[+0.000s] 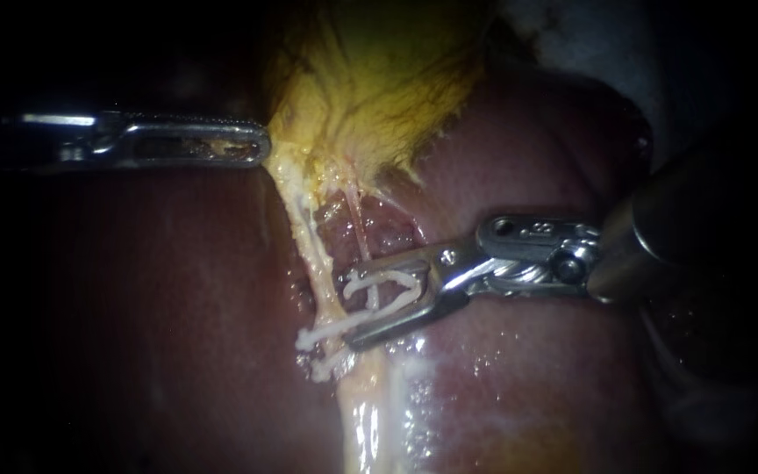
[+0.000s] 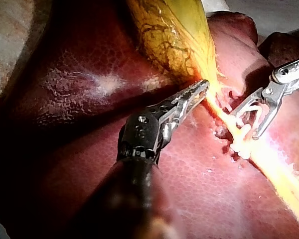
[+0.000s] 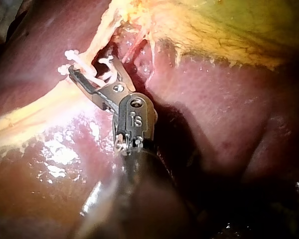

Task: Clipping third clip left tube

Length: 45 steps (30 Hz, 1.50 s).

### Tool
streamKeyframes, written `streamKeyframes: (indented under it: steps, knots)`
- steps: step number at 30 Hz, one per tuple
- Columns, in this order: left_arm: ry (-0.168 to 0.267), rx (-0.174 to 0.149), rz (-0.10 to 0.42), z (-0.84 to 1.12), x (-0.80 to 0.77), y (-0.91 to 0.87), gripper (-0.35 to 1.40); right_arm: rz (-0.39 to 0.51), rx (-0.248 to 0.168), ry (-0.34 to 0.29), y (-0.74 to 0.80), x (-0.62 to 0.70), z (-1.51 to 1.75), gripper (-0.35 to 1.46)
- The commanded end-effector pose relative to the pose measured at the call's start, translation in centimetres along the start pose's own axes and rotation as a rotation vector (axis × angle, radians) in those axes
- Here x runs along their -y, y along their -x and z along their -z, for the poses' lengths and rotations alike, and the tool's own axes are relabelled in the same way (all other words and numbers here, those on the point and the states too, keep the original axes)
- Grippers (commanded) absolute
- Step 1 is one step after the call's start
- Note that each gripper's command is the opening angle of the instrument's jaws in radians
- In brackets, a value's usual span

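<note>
White plastic clip [image 1: 383,283] sits in the right tool [image 1: 348,310]. Both halves of the tool bear on it from two sides, so it is grasping the clip, spread wide and not squeezed flat.

Left tube [image 1: 304,237] is the thick pale-yellow strand. It starts just below the left tool's tip and runs to the tips of the right tool. The upper tip touches or nearly touches it. Can't tell whether the strand is inside the clip's mouth or just ahead of it.

A thin pink tube [image 1: 360,219] lies beside it, on the right tool's side, and runs down out of sight behind the tool's upper half.

A second clip [image 1: 322,333] is already closed across the left tube, just off the right tool's lower tip and sticking out past the strand.

Left tool [image 1: 263,145] is clenched, its halves lying together and its tip pinching the edge of the gallbladder [image 1: 379,79]. The yellow tissue is drawn taut toward that tip. The left wrist view shows the same: left tool [image 2: 204,87] closed at the gallbladder's narrow end, and right tool [image 2: 246,124] ahead of it, spread over the strand.

In the right wrist view the right tool [image 3: 89,67] is at the pale strand, with white clip ends poking out beside its tips.

Liver [image 1: 151,307] lies wet and dark red under both tools.
</note>
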Motion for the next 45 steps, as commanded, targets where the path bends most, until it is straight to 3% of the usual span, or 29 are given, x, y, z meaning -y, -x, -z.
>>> streamKeyframes:
  steps: [1, 10, 26, 32, 45]
  knots:
    - [0.0, 0.0, 0.0, 0.0, 0.0, 0.0, -0.35, -0.002, 0.002, -0.002, 0.01, -0.03, -0.01, 0.58]
    - [0.0, 0.0, 0.0, 0.0, 0.0, 0.0, -0.35, -0.059, -0.063, -0.078, 0.01, -0.19, -0.17, 0.58]
    - [0.001, 0.0, 0.0, -0.01, 0.0, 0.0, -0.35, -0.141, -0.205, -0.278, -0.13, -0.1, -0.48, 0.56]
    - [0.001, 0.0, 0.0, -0.02, 0.0, 0.0, -0.35, -0.168, -0.273, -0.277, -0.22, -0.06, -0.52, 0.56]
    - [0.001, 0.0, 0.0, -0.02, 0.0, 0.0, -0.35, -0.189, -0.303, -0.284, -0.52, -0.1, -0.41, 0.51]
